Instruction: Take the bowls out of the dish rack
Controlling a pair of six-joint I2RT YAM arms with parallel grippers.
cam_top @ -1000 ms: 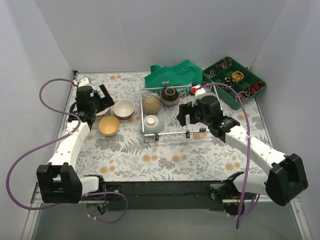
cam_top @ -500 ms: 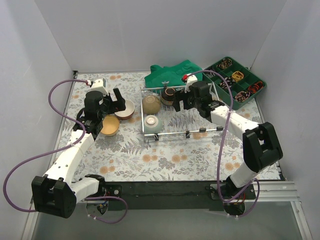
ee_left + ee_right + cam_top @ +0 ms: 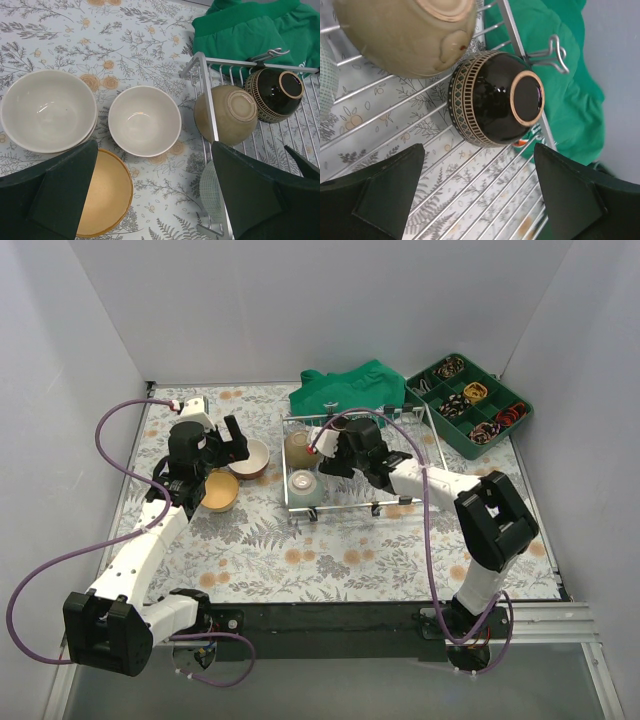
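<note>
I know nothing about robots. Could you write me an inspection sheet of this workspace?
Surface: table with floral covering, lying flat.
Job's things: dish rack holds tan bowl, black bowl and pale bowl; white bowls and yellow bowl stand outside, left of it.
Clutter: green cloth behind the rack; green compartment tray of small items, far right.
Grippers: left gripper open above the bowls outside; right gripper open above the black bowl.
Cables: purple cable looping off each arm.
Surroundings: plain white walls.
</note>
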